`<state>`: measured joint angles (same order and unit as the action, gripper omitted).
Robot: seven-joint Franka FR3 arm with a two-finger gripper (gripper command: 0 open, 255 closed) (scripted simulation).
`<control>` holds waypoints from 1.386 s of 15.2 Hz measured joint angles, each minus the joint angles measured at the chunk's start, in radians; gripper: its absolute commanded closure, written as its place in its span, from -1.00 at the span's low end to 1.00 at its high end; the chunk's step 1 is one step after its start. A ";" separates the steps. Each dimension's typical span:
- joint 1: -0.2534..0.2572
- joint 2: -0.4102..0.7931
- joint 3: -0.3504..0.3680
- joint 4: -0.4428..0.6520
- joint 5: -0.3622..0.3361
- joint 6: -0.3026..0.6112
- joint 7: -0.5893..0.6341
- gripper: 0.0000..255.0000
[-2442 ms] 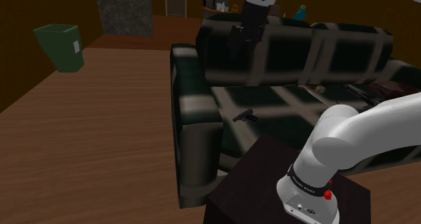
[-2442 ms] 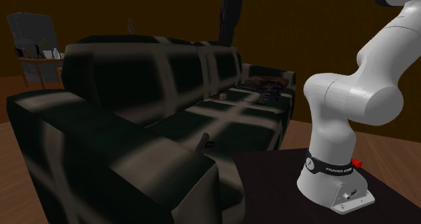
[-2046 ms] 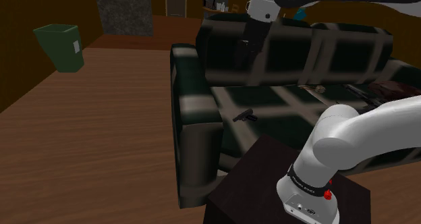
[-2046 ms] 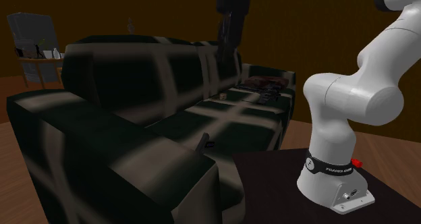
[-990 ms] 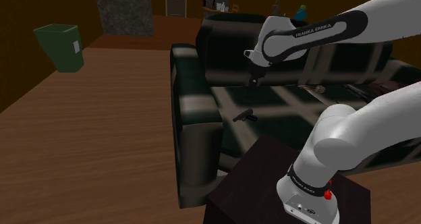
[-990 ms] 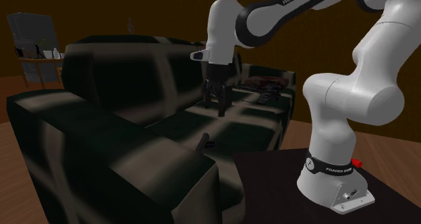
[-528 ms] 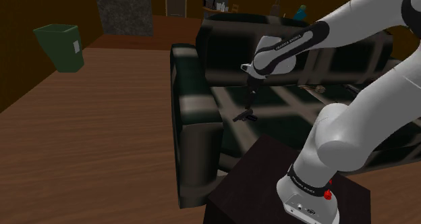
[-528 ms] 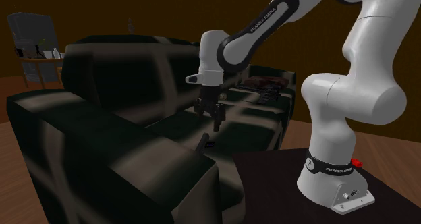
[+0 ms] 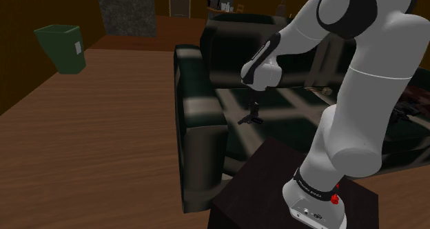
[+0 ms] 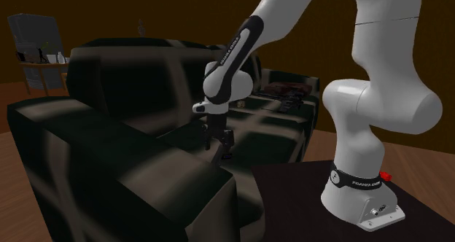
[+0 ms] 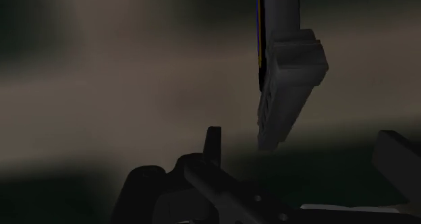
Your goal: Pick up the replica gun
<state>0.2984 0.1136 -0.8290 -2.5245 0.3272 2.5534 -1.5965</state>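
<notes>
The replica gun (image 9: 248, 120) is a small dark pistol lying on the seat of the dark plaid sofa (image 9: 303, 117), close to the armrest. My black gripper (image 9: 254, 113) hangs straight down over it, fingertips at the gun's level. From the second exterior view, the gripper (image 10: 223, 142) stands just above the gun (image 10: 224, 156) behind the armrest. Close up in the wrist view, the gun (image 11: 287, 88) lies between my fingers, its handle pointing away. The gripper (image 11: 270, 179) is open, and one finger (image 11: 398, 163) stands apart from the gun.
The sofa's thick armrest (image 9: 196, 117) rises right beside the gun. My stand (image 9: 269, 186) is a dark box against the sofa front. Small dark items (image 10: 288, 96) lie on the far cushion. A green bin (image 9: 62, 48) stands on the wooden floor (image 9: 89, 145).
The arm has swung down from above the sofa's backrest. The gripper has dropped to the seat and now straddles the gun, which has not moved.
</notes>
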 measured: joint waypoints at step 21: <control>-0.078 0.150 0.106 0.030 0.228 0.052 -0.194 1.00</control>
<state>0.2201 0.2632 -0.7226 -2.4947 0.5549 2.6056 -1.7907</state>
